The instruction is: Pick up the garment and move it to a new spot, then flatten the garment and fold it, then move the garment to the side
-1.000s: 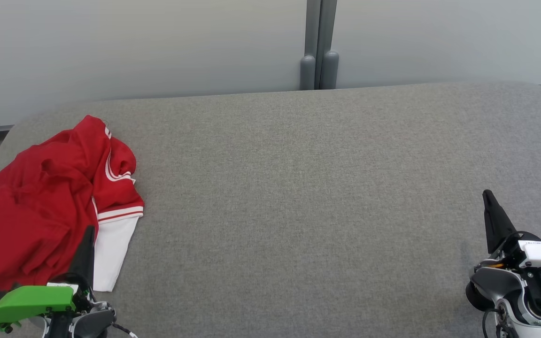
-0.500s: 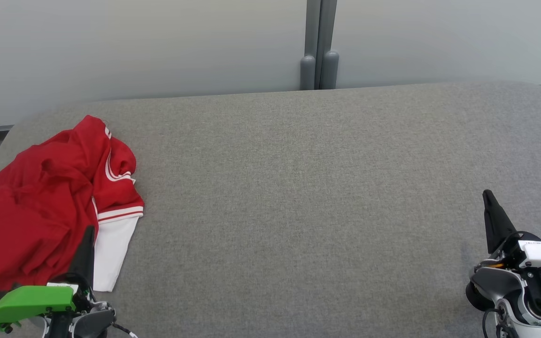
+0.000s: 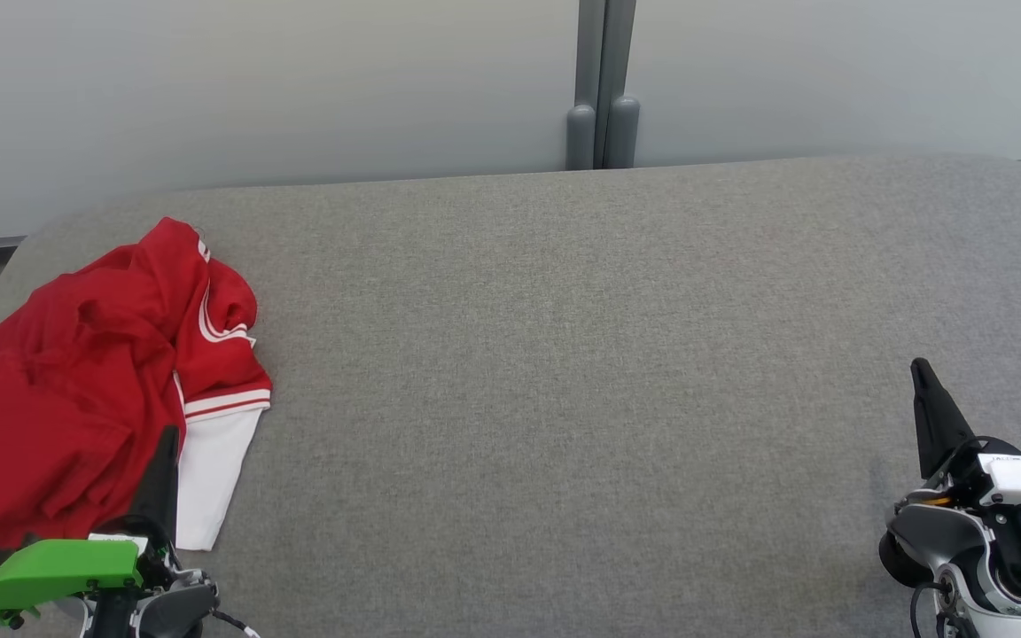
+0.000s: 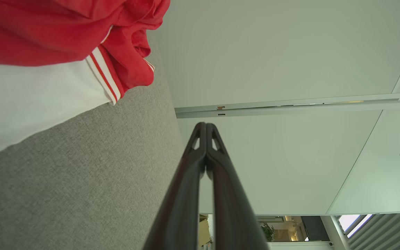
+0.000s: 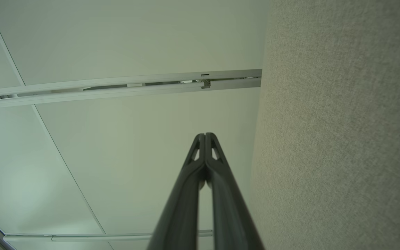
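Tabletop (image 3: 564, 372): grey woven fabric surface with rounded far corners.
Wall (image 3: 253, 89): smooth, pale grey-green panels right behind the tabletop.
Post (image 3: 601, 80): grey double upright where two panels meet.
Light: soft and even across the fabric.

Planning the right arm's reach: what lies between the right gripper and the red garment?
Bare grey tabletop from right gripper to garment, per the head view.

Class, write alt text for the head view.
A crumpled red and white garment lies at the left end of a grey table. The shut left end effector sits near it, the shut right end effector at the lower right.
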